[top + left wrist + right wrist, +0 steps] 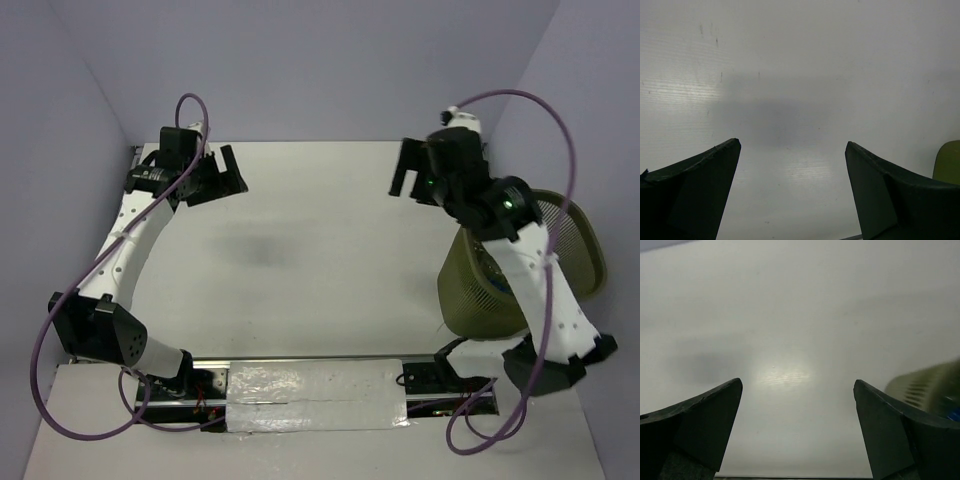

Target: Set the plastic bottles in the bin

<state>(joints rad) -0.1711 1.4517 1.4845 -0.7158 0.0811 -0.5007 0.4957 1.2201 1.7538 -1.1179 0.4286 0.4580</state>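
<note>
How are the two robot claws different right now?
The left gripper hangs over the far left of the table, well away from the bin; the right gripper hangs at the far right, close to the bin. The right arm shows a small green light; none shows on the left arm. Both grippers are wide open, empty and dark-fingered.

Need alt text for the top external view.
Two robot arms reach over a white table, left gripper and right gripper both open and empty. A green mesh bin stands at the table's right edge, partly hidden behind the right arm.
</note>
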